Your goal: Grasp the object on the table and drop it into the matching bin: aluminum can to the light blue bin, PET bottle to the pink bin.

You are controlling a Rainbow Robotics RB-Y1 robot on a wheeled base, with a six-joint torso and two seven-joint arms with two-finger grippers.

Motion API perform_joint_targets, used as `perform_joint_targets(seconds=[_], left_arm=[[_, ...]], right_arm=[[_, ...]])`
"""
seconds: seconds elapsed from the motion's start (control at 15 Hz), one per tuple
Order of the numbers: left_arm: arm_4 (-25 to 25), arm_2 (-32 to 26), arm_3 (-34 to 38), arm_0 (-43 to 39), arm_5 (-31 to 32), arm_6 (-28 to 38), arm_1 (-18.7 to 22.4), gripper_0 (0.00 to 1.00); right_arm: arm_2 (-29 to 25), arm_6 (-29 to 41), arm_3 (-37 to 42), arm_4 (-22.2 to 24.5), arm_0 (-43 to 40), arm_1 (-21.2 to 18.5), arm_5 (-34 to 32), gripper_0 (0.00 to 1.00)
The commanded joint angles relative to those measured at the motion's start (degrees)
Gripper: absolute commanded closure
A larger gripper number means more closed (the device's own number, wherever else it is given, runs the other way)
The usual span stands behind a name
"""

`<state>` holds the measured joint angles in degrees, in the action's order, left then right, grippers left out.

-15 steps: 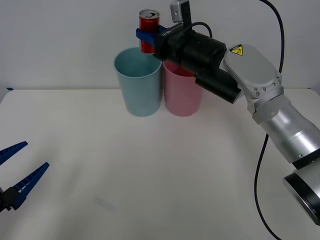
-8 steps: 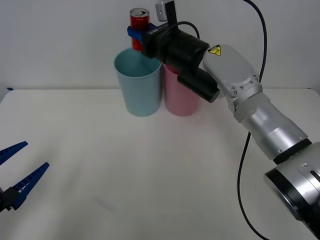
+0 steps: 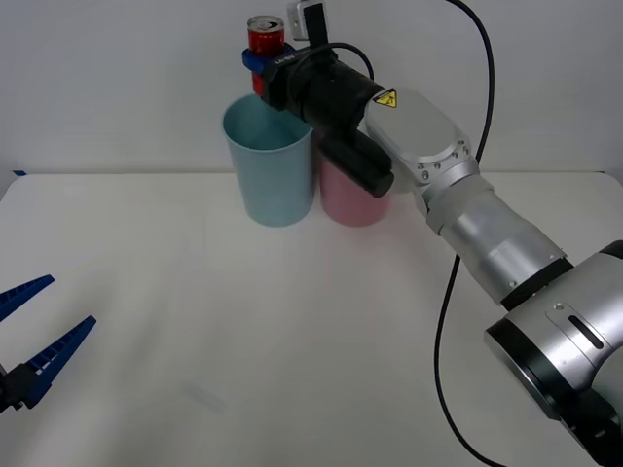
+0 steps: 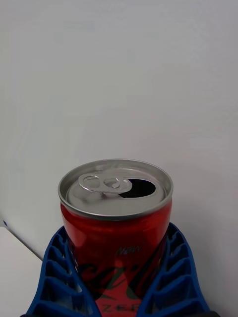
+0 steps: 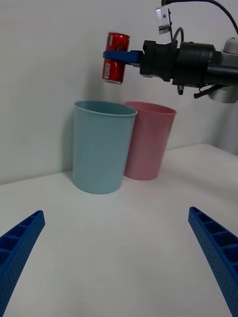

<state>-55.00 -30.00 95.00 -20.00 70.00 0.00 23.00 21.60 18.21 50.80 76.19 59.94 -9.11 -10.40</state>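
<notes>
The white bench (image 3: 292, 331) carries the light blue bin (image 3: 269, 161) and the pink bin (image 3: 352, 195), set just beside each other. The right claw (image 3: 261, 60) is pinched on the aluminum can (image 3: 265, 33), held upright above the blue bin's rim. The left claw (image 3: 39, 336) is parked spread, low. Release over the blue opening is judged the next requirement
</notes>
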Motion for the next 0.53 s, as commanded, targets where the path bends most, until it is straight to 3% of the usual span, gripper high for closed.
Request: perform_joint_targets(seconds=[0.07, 0.13, 0.2, 0.53], left_arm=[[0.0, 0.0, 0.0, 0.0, 0.0, 0.0, 0.0, 0.0], [0.0, 0.0, 0.0, 0.0, 0.0, 0.0, 0.0, 0.0], [0.0, 0.0, 0.0, 0.0, 0.0, 0.0, 0.0, 0.0], [0.0, 0.0, 0.0, 0.0, 0.0, 0.0, 0.0, 0.0]], right_arm=[[0.19, -0.11, 0.0, -0.08, 0.01, -0.03, 0.03, 0.74], [0.19, -0.11, 0.0, -0.08, -0.08, -0.03, 0.03, 0.14], [0.19, -0.37, 0.0, -0.08, -0.08, -0.03, 0.03, 0.0], [0.19, -1.34, 0.0, -0.08, -0.08, -0.03, 0.03, 0.0]])
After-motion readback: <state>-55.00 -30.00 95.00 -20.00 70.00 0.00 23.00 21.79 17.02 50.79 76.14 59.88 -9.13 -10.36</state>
